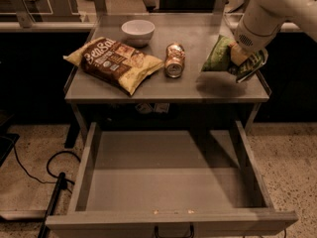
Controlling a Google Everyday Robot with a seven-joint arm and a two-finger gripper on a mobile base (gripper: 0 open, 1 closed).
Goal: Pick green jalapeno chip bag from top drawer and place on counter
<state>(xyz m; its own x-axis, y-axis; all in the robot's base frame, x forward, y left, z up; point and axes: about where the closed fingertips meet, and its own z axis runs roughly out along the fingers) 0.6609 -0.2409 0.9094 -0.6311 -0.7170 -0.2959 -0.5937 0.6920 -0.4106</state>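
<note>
Clamped the green jalapeno chip bag in the gripper just above the counter's right end, near a can, hid the bag's right part behind fingers and white arm, itself cut off at the view's upper edge, with the top drawer open below.

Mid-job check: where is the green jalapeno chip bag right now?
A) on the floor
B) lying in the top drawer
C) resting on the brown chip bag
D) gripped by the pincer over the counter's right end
D: the pincer is shut on the green jalapeno chip bag over the right end of the counter; the open top drawer holds no bag.
</note>
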